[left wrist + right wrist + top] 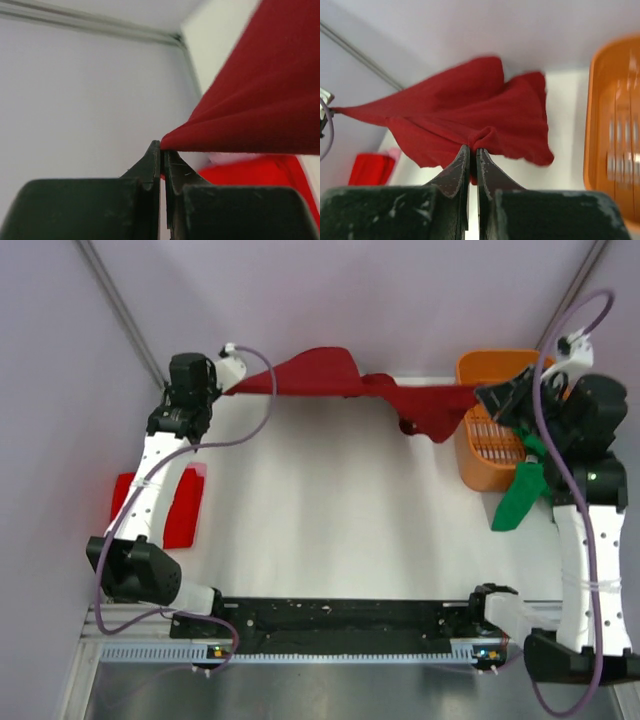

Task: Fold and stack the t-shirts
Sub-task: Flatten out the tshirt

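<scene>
The dark maroon t-shirt point(330, 375) hangs in the air along the twelve o'clock edge of the table point(320, 520). It is drawn out by two ends so the cloth spreads wide, which I judge is a way to open it before it is laid flat for folding. Its ten o'clock end is pinched in the left gripper point(161, 148), jaws pressed together on a corner. Its two o'clock end is bunched in the right gripper point(472, 152), likewise clamped on a fold, with a loose lobe sagging toward one o'clock.

The bright red t-shirt point(185, 510) lies folded at nine o'clock, probably the base of the stack. The green t-shirt point(520, 495) droops from the orange basket point(480, 465) at three o'clock, not yet folded.

The left arm point(150, 485) and the right arm point(585, 540) both reach far forward and high, with the wrists turned in to face each other
</scene>
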Controlling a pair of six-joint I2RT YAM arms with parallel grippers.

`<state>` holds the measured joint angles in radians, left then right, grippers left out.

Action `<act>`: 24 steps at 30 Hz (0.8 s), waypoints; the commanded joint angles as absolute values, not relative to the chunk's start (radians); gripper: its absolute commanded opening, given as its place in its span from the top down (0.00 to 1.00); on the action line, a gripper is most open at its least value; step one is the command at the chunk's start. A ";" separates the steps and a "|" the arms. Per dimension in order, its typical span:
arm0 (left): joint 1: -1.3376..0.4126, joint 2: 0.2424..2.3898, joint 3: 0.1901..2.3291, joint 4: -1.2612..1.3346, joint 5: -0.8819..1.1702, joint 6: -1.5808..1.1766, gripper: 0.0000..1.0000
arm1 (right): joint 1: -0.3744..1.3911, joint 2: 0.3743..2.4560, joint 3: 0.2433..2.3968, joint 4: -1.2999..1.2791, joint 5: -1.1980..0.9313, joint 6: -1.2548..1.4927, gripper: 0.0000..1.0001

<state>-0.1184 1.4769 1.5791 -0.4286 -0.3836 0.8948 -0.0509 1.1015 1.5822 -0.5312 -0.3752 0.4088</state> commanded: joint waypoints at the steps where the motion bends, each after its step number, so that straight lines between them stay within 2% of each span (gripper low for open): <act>1: -0.089 1.379 1.369 -0.695 -0.396 0.844 1.00 | -0.054 0.890 1.289 -0.622 -0.368 0.371 1.00; 5: -0.089 1.353 1.160 -0.836 -0.367 0.779 1.00 | -0.014 0.795 1.056 -0.764 -0.339 0.399 1.00; 8: -0.090 1.335 1.033 -0.841 -0.365 0.736 1.00 | -0.006 0.772 0.910 -0.847 -0.337 0.449 1.00; 13: -0.090 1.293 0.881 -0.816 -0.339 0.715 1.00 | 0.051 0.706 0.848 -0.888 -0.296 0.528 1.00; 19: -0.089 1.299 0.861 -0.781 -0.339 0.709 1.00 | 0.095 0.756 0.759 -0.844 -0.299 0.537 1.00; 24: -0.089 1.382 0.929 -0.744 -0.330 0.672 1.00 | 0.095 0.926 0.772 -0.593 -0.262 0.486 1.00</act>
<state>-0.0982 1.3338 0.8635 -0.8051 -0.3290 0.7120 0.0849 0.8146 0.7593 -0.8360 -0.3164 0.5171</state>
